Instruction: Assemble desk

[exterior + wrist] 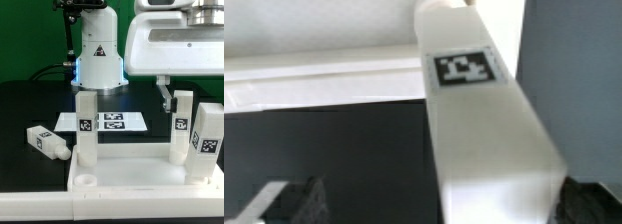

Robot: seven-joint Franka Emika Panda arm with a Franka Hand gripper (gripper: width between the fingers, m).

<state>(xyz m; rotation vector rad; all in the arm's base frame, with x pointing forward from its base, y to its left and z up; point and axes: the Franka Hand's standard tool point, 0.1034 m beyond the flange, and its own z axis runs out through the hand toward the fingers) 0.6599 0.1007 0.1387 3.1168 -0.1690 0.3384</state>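
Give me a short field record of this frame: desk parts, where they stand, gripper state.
panel: front of table, near corner hole empty
left leg: upright on panel
right leg: upright on panel
far-right leg: upright at panel's edge
loose leg: lying on table, exterior view's left
marker board: behind panel
gripper: open, fingers either side of right leg

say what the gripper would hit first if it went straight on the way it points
Probably the upright leg between the open jaws of the gripper, its top meeting the palm before the desk panel is reached; depth is unclear.
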